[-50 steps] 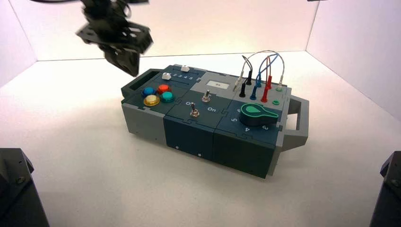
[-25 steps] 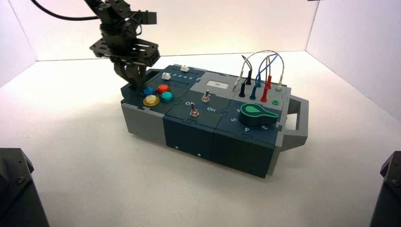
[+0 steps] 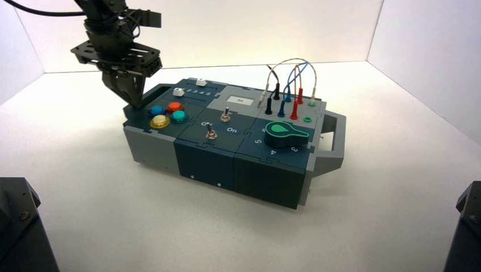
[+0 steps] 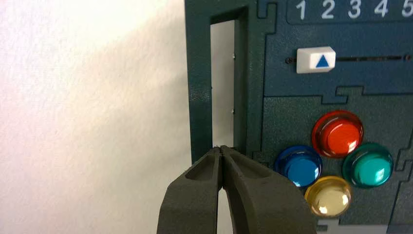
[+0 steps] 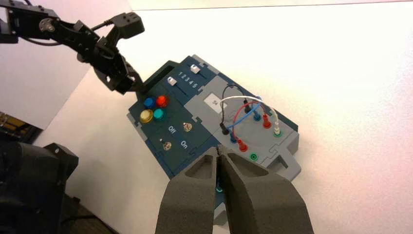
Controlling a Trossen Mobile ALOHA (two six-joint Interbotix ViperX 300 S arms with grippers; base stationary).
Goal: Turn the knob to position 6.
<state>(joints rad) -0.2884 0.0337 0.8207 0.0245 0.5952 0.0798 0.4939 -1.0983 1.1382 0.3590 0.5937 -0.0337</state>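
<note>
While the closed left pincer point(image 3: 134, 101) is set in the box's left handle point(image 4: 223, 78), the knob point(image 3: 285, 134) at the right end remains unturned; position 6 is unreached.

Four coloured push-buttons point(image 4: 336, 161), white slider point(image 4: 315, 60)

Black left pincer point(image 3: 132, 97), seemingly cabled.

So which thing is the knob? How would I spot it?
Find the dark box and go to its end farthest from the four coloured push-buttons. The knob sits there inside a ring of white numbers, the only wide green dial with a teardrop pointer.
</note>
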